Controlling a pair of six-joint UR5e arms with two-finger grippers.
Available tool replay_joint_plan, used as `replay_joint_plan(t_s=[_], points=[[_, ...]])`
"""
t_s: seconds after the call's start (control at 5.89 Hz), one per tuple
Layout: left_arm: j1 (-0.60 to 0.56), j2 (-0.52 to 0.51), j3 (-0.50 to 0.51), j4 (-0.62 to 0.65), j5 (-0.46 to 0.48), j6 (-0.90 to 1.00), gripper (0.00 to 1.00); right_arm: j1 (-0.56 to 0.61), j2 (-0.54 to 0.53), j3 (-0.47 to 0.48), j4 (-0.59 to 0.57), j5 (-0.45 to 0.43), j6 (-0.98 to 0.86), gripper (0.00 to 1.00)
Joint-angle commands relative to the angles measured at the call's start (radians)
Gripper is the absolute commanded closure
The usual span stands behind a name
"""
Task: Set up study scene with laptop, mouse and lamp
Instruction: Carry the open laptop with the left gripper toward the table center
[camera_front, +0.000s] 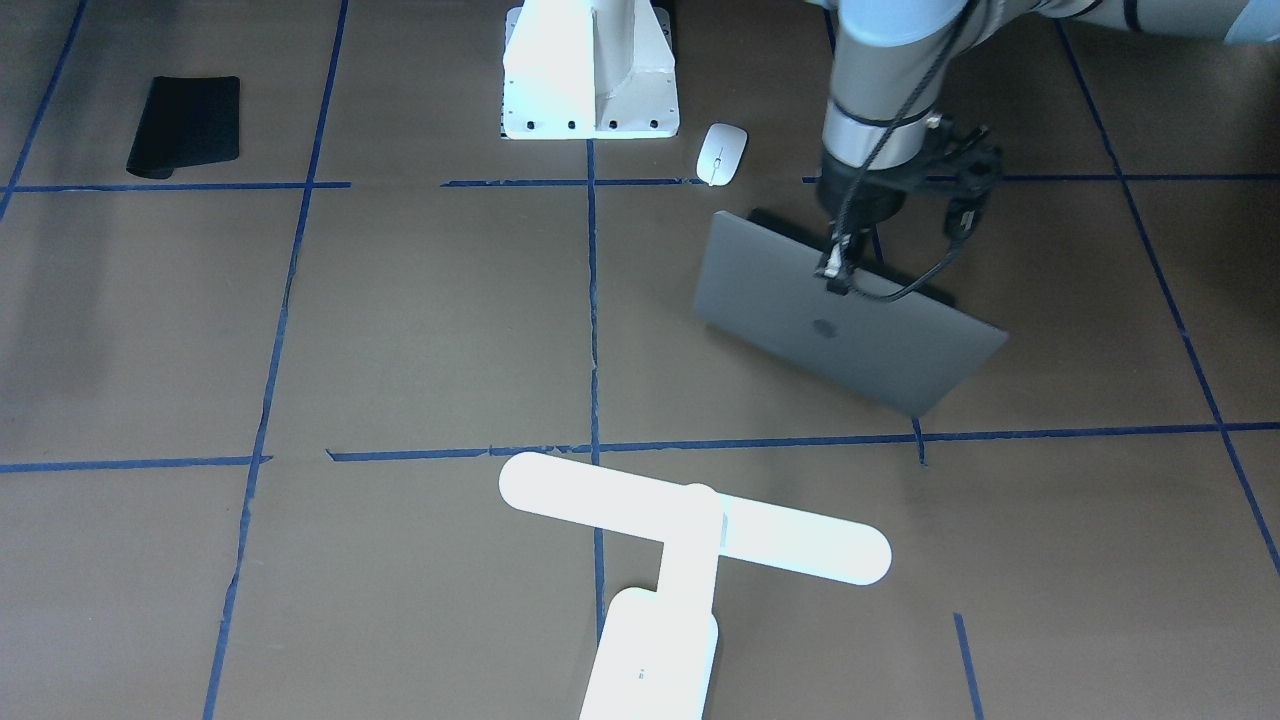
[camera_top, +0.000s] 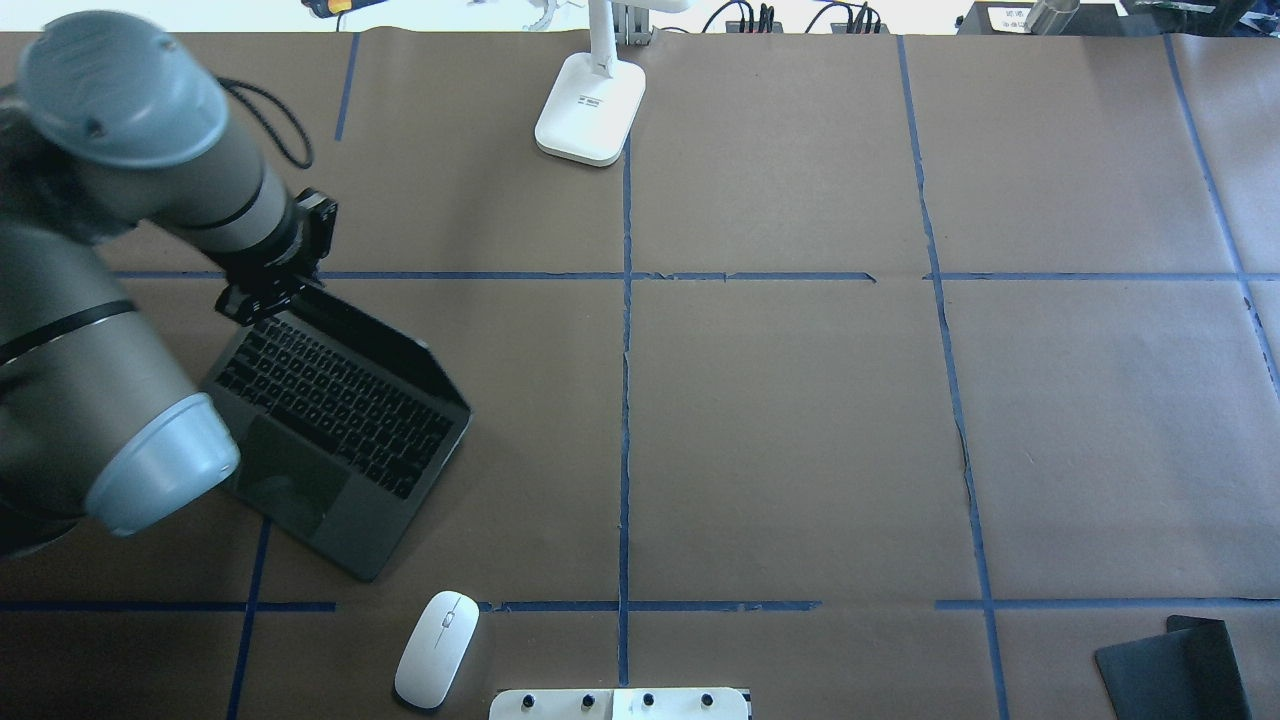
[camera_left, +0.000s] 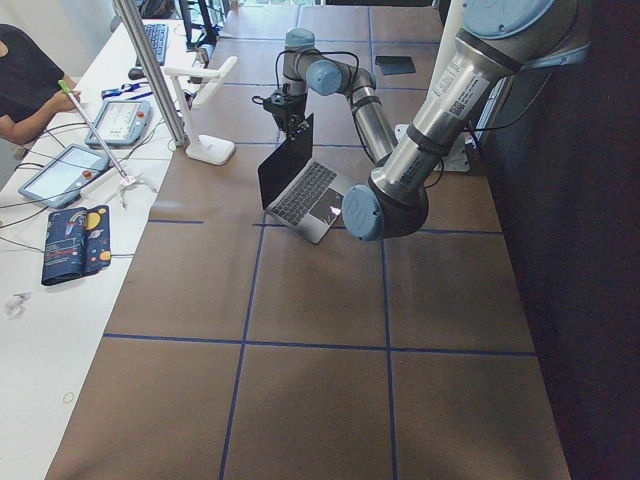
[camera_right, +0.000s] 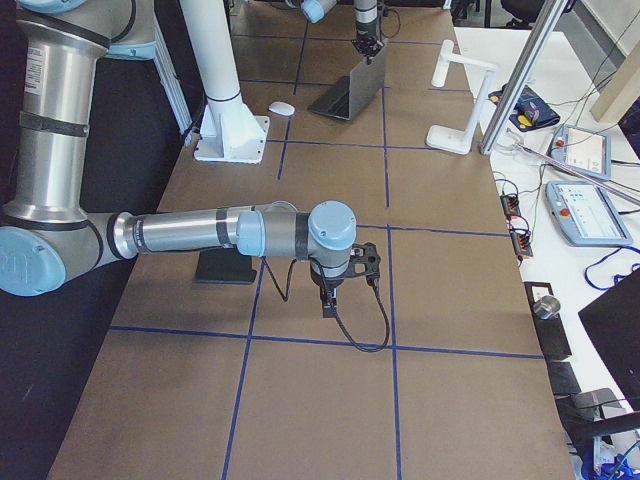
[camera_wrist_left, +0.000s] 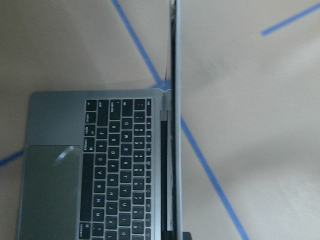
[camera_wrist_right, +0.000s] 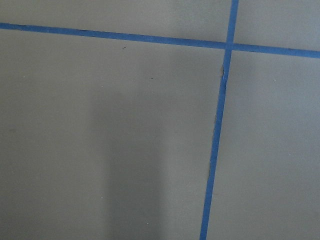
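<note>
The grey laptop (camera_top: 340, 430) stands open at an angle on the table's left part, keyboard towards the robot. Its lid with the logo (camera_front: 850, 320) is raised near upright. My left gripper (camera_front: 835, 272) sits on the lid's top edge and looks shut on it. In the left wrist view the lid (camera_wrist_left: 174, 125) shows edge-on beside the keys. The white mouse (camera_top: 437, 649) lies near the pedestal, close to the laptop's front corner. The white lamp (camera_front: 690, 515) stands at the far middle edge. My right gripper (camera_right: 330, 300) hangs low over bare paper; I cannot tell its state.
A black mouse pad (camera_top: 1175, 670) lies at the near right corner. The white robot pedestal (camera_front: 590, 70) stands at the near middle edge. Blue tape lines (camera_wrist_right: 220, 125) divide the brown paper. Operator desks with tablets (camera_left: 60, 170) run along the far side.
</note>
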Motion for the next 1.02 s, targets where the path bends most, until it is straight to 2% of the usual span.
replay_joint_plan(t_s=[0.0,0.17,0.51,0.68,0.85], points=[[0.007,-0.159,0.197,-0.104,0.000,-0.147,1.00,-0.001,0.000,0.000,0.000,-0.001,0.000,0.00],[0.030,-0.241,0.314,-0.147,0.000,-0.244,1.00,0.000,0.000,0.000,0.000,-0.001,0.000,0.00],[0.066,-0.323,0.411,-0.172,0.005,-0.396,1.00,0.000,0.000,-0.001,0.000,-0.001,-0.002,0.00],[0.070,-0.410,0.528,-0.172,0.006,-0.474,1.00,0.000,0.000,-0.002,0.000,-0.001,0.000,0.00],[0.078,-0.433,0.562,-0.172,0.008,-0.502,1.00,0.000,0.000,-0.003,0.000,-0.001,-0.002,0.00]])
